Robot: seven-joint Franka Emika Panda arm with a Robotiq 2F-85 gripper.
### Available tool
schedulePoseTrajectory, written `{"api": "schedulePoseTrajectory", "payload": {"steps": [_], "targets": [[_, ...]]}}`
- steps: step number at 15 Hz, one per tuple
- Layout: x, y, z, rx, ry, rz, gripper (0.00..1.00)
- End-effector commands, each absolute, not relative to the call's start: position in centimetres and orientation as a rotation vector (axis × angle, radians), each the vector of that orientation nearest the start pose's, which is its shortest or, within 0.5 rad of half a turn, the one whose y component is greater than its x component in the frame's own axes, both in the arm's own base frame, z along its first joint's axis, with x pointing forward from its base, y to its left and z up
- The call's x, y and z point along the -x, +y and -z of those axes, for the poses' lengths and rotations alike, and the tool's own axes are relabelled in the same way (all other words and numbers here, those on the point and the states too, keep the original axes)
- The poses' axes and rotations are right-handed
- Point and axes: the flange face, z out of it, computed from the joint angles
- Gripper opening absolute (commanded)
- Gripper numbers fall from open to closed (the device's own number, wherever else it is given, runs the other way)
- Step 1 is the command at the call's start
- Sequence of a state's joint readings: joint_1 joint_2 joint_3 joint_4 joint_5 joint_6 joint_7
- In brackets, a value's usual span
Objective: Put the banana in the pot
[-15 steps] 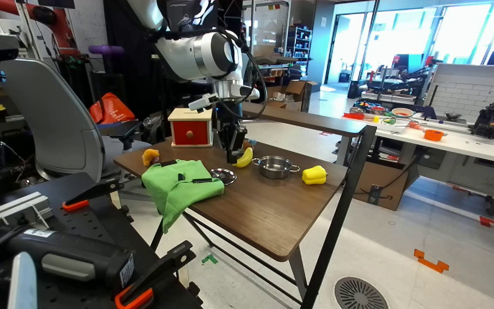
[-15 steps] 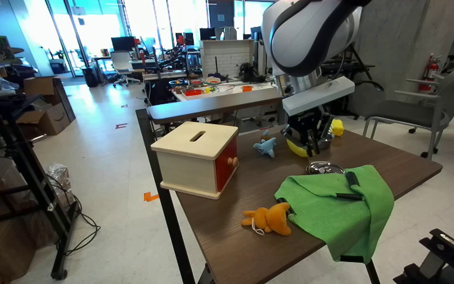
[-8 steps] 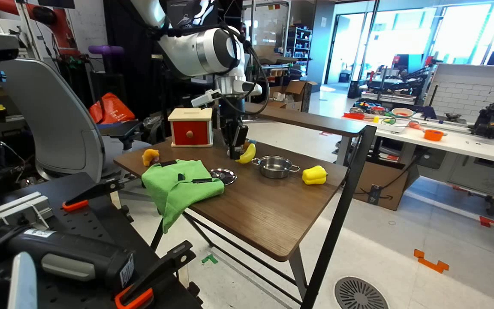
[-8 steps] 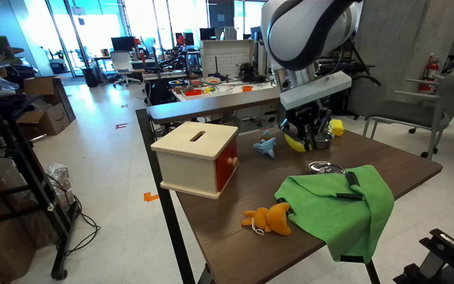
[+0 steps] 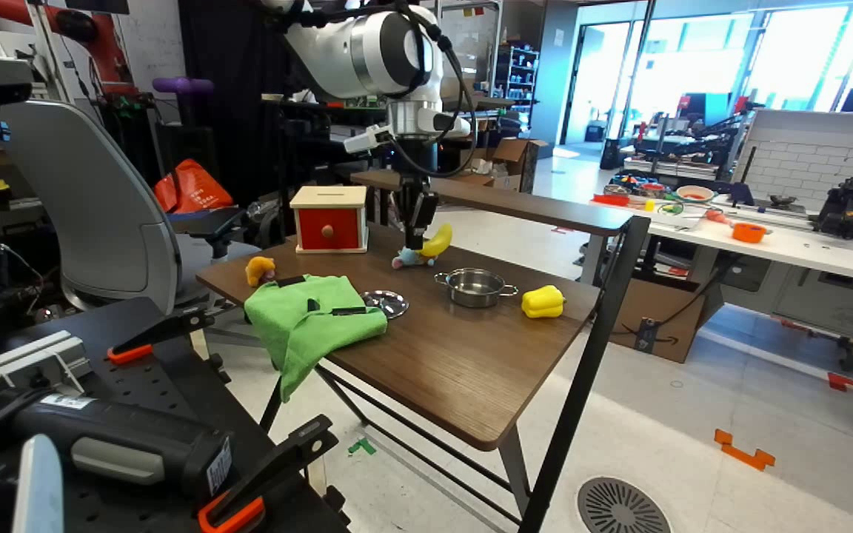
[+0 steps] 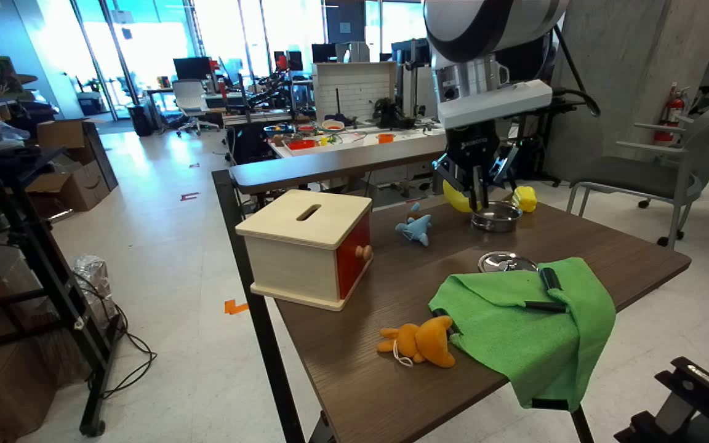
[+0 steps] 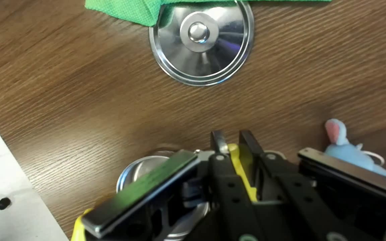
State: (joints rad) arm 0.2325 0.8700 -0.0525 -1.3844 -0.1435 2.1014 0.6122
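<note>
The yellow banana is held above the table; it also shows in an exterior view and between the fingers in the wrist view. My gripper is shut on the banana; its fingertips also show in the wrist view. The silver pot stands upright on the table with its top open, to one side of my gripper and lower. It also shows in an exterior view. In the wrist view the pot is mostly hidden behind the gripper.
A shiny lid lies by a green cloth. A yellow pepper lies beyond the pot. A blue plush toy, an orange plush toy and a wooden box with red front are also on the table.
The banana has risen off the table with my gripper. In an exterior view they have moved up and slightly right, and the blue toy behind has come into sight.
</note>
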Motion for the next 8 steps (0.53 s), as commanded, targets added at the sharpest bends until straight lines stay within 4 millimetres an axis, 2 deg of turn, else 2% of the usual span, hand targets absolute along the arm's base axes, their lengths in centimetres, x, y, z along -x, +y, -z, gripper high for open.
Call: {"api": "schedulePoseTrajectory", "payload": {"steps": [1, 4, 8], "targets": [[-70.8, 9.6, -19.1, 3.213, 0.658, -0.174, 0.04], [-71.4, 6.8, -18.2, 3.176, 0.76, -0.199, 0.04], [-71.6, 4.8, -17.1, 3.16, 0.827, -0.234, 0.04]]}}
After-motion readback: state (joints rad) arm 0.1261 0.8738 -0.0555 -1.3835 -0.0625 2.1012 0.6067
